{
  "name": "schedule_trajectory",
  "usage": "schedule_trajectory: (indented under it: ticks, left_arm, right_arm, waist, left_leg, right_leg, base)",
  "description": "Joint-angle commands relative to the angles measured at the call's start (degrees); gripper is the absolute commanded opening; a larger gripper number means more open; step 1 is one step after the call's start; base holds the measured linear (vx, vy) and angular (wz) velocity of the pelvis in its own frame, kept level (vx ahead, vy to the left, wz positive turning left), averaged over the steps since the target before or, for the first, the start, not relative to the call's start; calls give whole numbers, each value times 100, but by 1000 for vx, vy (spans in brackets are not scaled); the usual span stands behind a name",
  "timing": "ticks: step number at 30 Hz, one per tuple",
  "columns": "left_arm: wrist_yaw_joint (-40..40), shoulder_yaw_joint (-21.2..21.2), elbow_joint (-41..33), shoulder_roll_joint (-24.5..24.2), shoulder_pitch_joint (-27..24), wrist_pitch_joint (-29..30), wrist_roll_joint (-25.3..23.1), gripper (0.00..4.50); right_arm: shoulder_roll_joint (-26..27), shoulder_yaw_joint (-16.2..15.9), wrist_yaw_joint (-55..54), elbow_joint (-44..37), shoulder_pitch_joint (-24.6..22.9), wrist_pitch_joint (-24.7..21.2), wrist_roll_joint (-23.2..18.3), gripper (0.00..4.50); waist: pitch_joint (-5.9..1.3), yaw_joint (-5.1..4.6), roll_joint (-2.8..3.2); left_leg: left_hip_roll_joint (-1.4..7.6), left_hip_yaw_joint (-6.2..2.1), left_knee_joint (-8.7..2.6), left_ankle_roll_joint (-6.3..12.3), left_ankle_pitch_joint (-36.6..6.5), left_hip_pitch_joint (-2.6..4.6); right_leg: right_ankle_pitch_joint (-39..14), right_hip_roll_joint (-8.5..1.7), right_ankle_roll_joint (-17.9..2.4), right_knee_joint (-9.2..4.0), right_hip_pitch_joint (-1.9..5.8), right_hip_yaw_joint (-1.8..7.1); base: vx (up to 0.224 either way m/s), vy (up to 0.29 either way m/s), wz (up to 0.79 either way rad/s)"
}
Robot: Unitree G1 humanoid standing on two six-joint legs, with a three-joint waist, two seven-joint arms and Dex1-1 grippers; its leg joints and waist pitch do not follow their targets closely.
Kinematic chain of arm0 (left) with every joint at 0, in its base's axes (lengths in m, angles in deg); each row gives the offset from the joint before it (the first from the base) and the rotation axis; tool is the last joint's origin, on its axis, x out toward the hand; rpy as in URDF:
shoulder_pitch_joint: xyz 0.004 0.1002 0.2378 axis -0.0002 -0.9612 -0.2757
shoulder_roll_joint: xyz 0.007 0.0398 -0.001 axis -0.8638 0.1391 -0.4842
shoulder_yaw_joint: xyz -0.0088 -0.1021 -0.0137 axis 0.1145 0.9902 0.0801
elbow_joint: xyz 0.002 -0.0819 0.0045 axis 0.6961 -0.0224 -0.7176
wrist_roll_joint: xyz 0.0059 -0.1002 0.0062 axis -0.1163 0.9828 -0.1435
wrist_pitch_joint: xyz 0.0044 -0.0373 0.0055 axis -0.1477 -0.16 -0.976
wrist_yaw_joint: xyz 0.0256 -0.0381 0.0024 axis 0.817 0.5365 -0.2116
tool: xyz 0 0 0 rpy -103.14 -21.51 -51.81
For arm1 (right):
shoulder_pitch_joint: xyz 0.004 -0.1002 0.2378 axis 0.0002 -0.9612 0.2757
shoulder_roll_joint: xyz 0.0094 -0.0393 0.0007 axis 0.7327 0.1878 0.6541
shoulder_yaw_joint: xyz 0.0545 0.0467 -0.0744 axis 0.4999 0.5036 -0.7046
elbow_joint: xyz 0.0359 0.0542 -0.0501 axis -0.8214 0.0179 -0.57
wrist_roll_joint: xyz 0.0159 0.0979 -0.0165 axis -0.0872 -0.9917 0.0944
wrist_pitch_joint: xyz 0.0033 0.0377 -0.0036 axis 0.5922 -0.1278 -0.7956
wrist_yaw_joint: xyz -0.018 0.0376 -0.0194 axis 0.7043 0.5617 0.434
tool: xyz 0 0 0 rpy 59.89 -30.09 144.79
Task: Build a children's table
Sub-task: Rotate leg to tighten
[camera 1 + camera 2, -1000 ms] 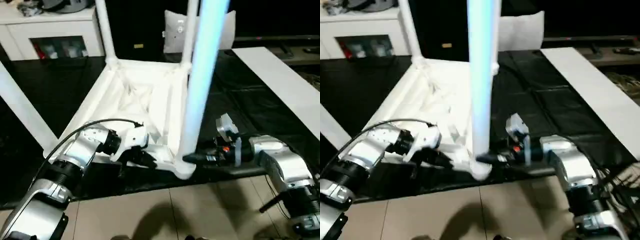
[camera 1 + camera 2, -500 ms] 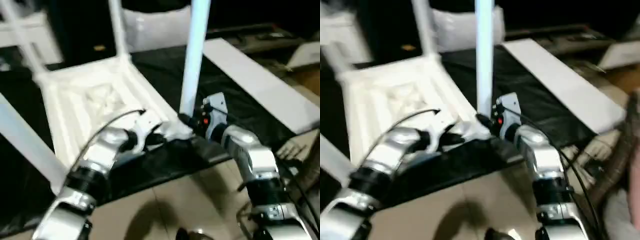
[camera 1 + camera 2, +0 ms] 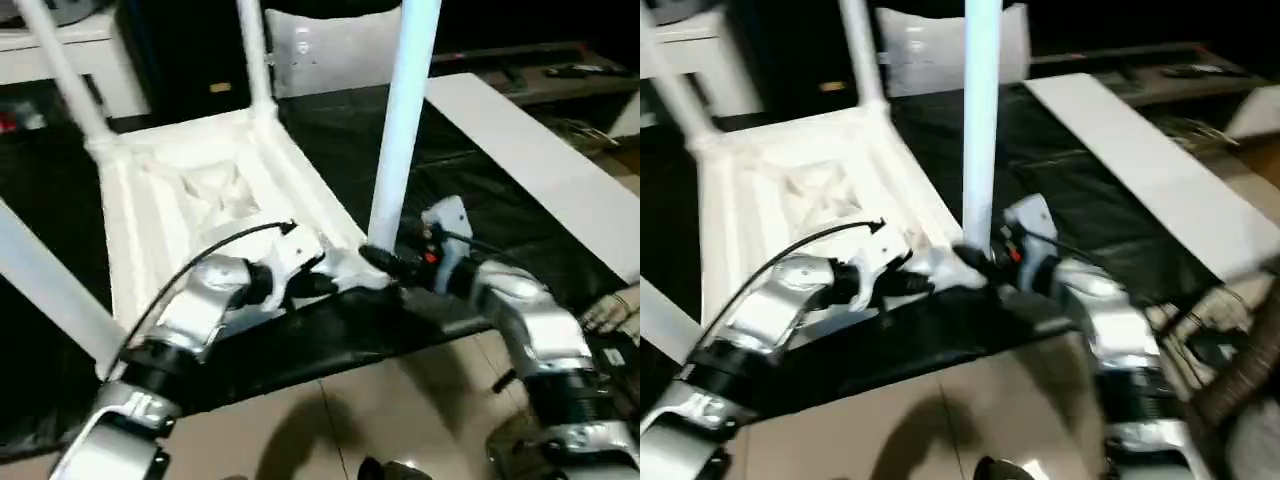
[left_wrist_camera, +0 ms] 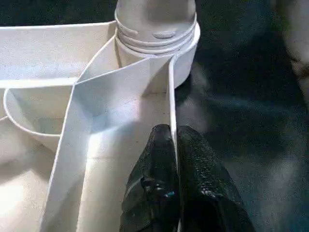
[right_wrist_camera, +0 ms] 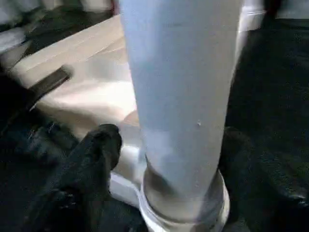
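Table update: the children's table (image 3: 200,200) is flipped upside down on a black mat (image 3: 480,210), ribbed underside facing up and the legs poking into the air. From the head camera, the corner being worked on is at roughly 4 o'clock on the tabletop, closest to the robot, right where the mat ends and the tiled floor (image 3: 400,400) begins.

The left end effector (image 4: 173,140) is pinched tight on the thin upright rim of the tabletop, one black finger on each side of that wall, just beside the round corner socket (image 4: 157,36). A black cable (image 3: 200,255) loops over that wrist.

The right end effector (image 3: 378,258) comes in level from the 3 o'clock side, at the base of the near leg (image 3: 400,130). In its wrist view its fingers (image 5: 99,145) are spread apart and straddle the leg just above the socket. I can see a sliver of gap on one side, so it looks loose rather than clamped.

Other stuff: a flat white board (image 3: 540,170) lies on the mat at 2 o'clock, and a white cabinet (image 3: 60,50) sits way back at 11 o'clock.
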Motion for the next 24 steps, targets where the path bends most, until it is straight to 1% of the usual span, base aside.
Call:
schedule_trajectory:
  ticks: [1, 2, 3, 4, 6, 7, 8, 9, 10, 11, 12, 13, 15, 16, 18, 19, 20, 22, 24]
  left_arm:
    - [-478, -39, -89, -157, 157, -532, 102, 0]
    - [-793, -145, 58, -341, 181, -879, 71, 0]
    - [-959, -202, 140, -430, 198, -1109, 55, 0]
    - [-1089, -233, 190, -483, 212, -1189, 62, 0]
    - [-1488, -352, 329, -633, 268, -1309, 65, 0]
    - [-1617, -403, 378, -682, 291, -1349, 62, 0]
    - [-1765, -481, 438, -749, 323, -1432, 28, 0]
    - [-1964, -574, 516, -831, 367, -1563, -7, 0]
    - [-2060, -615, 558, -867, 390, -1634, -22, 0]
    - [-2178, -614, 626, -863, 436, -1687, 18, 0]
    - [-2349, -628, 707, -844, 495, -1825, 60, 0]
    - [-2472, -652, 731, -837, 523, -1873, 85, 0]
    - [-2612, -701, 720, -828, 546, -1920, 100, 0]
    - [-2657, -727, 700, -804, 558, -1921, 99, 0]
    - [-2669, -741, 696, -784, 568, -1920, 101, 0]
    - [-2672, -748, 709, -774, 577, -1931, 102, 0]
    - [-2664, -768, 762, -738, 617, -1973, 101, 0]
    - [-2660, -776, 803, -727, 640, -2020, 90, 0]
    - [-2649, -754, 884, -704, 672, -2064, 58, 0]
  right_arm:
    - [-189, 2, 433, -8, -8, 182, -123, 392]
    - [-392, -38, 800, 29, -6, 222, -190, 413]
    - [-492, -73, 986, 31, -8, 228, -227, 413]
    - [-562, -106, 1134, 31, -7, 240, -252, 419]
    - [-738, -210, 1585, 20, -6, 235, -343, 419]
    - [-780, -238, 1720, 30, -2, 258, -359, 419]
    - [-814, -276, 1871, 64, 1, 337, -367, 419]
    - [-854, -328, 2075, 103, 2, 436, -385, 419]
    - [-873, -354, 2182, 124, 2, 485, -398, 403]
    - [-888, -392, 2316, 149, 13, 468, -441, 385]
    - [-890, -426, 2457, 165, 36, 395, -519, 385]
    - [-884, -453, 2534, 169, 54, 336, -566, 385]
    - [-870, -520, 2637, 176, 81, 302, -590, 366]
    - [-845, -581, 2714, 194, 98, 311, -572, 342]
    - [-821, -612, 2754, 214, 108, 322, -556, 338]
    - [-809, -624, 2768, 232, 115, 337, -544, 324]
    - [-786, -699, 2854, 287, 144, 339, -534, 298]
    - [-783, -749, 2946, 310, 161, 323, -558, 295]
    - [-785, -778, 3033, 328, 179, 316, -578, 286]
  waist:
    - [-488, 34, -35]
    - [-482, 73, -30]
    - [-472, 86, -16]
    - [-479, 96, -28]
    - [-471, 157, -47]
    - [-471, 188, -39]
    - [-471, 195, -45]
    - [-478, 227, -38]
    - [-478, 228, -42]
    - [-491, 256, -43]
    - [-496, 271, -39]
    - [-500, 335, -61]
    - [-503, 357, -62]
    - [-503, 378, -65]
    - [-500, 399, -71]
    - [-497, 410, -74]
    - [-492, 414, -77]
    - [-490, 418, -82]
    - [-487, 420, -86]
  left_leg:
    - [-56, 174, -377, 664, -466, -91]
    - [-56, 180, -386, 626, -501, -60]
    - [-67, 181, -387, 633, -559, -53]
    - [-61, 182, -393, 609, -627, -50]
    - [-51, 192, -400, 601, -648, -31]
    - [-35, 195, -407, 573, -660, -11]
    - [-27, 193, -412, 557, -653, -9]
    - [-31, 197, -411, 564, -683, 4]
    - [-17, 193, -420, 561, -659, -13]
    - [-9, 192, -420, 561, -591, -19]
    - [-4, 195, -418, 567, -553, -11]
    - [1, 201, -419, 580, -457, -14]
    - [12, 202, -422, 564, -423, -18]
    - [18, 203, -425, 546, -402, -19]
    - [17, 211, -423, 520, -398, -17]
    - [11, 213, -422, 498, -440, -26]
    - [-1, 216, -422, 466, -480, -23]
    - [-26, 226, -412, 450, -528, -22]
    - [-32, 230, -409, 434, -558, -21]
  right_leg:
    - [-2361, -226, -99, -465, 572, 326]
    - [-2432, -222, -92, -479, 554, 325]
    - [-2506, -215, -73, -499, 547, 317]
    - [-2561, -215, -31, -498, 561, 318]
    - [-2598, -209, -37, -499, 541, 329]
    - [-2619, -218, -64, -498, 531, 339]
    - [-2613, -224, -79, -491, 532, 347]
    - [-2630, -222, -104, -489, 526, 350]
    - [-2582, -228, -124, -469, 541, 362]
    - [-2496, -236, -153, -453, 547, 371]
    - [-2443, -236, -187, -445, 537, 383]
    - [-2370, -238, -241, -421, 541, 394]
    - [-2344, -246, -257, -414, 544, 403]
    - [-2335, -250, -269, -402, 544, 406]
    - [-2351, -252, -275, -406, 538, 409]
    - [-2425, -253, -247, -413, 545, 401]
    - [-2528, -249, -191, -432, 544, 388]
    - [-2657, -237, -102, -460, 538, 373]
    - [-2750, -226, -16, -483, 534, 353]
  base:
    - [0, 0, 0]
    - [0, 0, 0]
    - [0, 0, 0]
    - [0, 0, 0]
    - [0, 0, 0]
    - [0, 0, 0]
    - [0, 0, 0]
    - [0, 0, 0]
    - [0, 0, 0]
    - [0, 0, 0]
    - [0, 0, 0]
    - [0, 0, 0]
    - [0, 0, 0]
    - [0, 0, 0]
    - [0, 0, 0]
    - [0, 0, 0]
    - [0, 0, 0]
    - [0, 0, 0]
    - [0, 0, 0]
